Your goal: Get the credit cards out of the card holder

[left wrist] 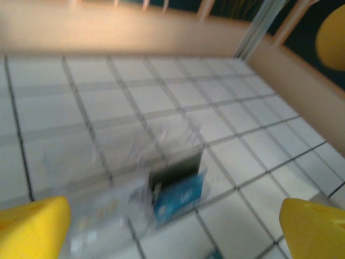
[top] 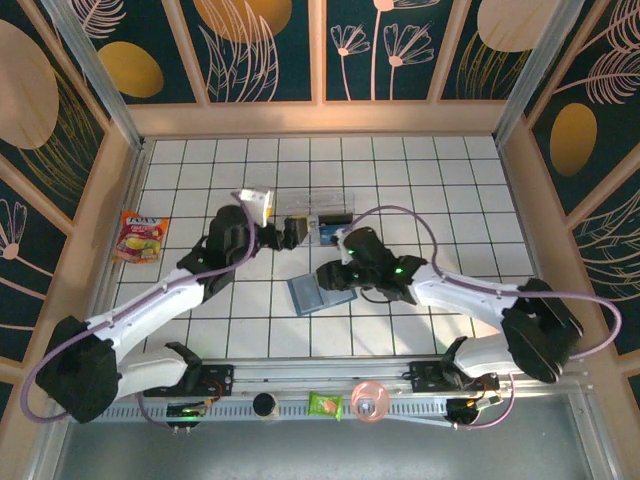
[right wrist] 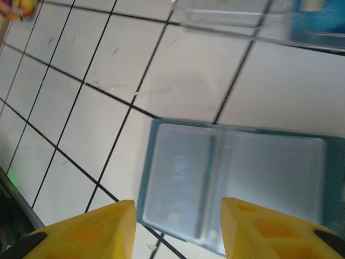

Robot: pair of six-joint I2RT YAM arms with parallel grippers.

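Your left hand (left wrist: pixel 172 229) hangs released above the bright blue credit card (left wrist: pixel 180 197) in a clear plastic tray (top: pixel 312 208). Your right hand (right wrist: pixel 178 226), also released, hovers over the opened soft teal card holder (right wrist: pixel 232 183) on the white-tiled surface (top: pixel 450 170), boxed in by dark floral wall panels (top: pixel 270 50).

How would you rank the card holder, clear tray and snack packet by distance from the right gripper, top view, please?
1. card holder, right beside the right gripper.
2. clear tray, farther back.
3. snack packet, far left edge.

Clear tray (top: pixel 300 203) mid-table; candy packet (top: pixel 141 237) far left; green sachet (top: pixel 325 405), pink disc (top: pixel 370 400) near edge
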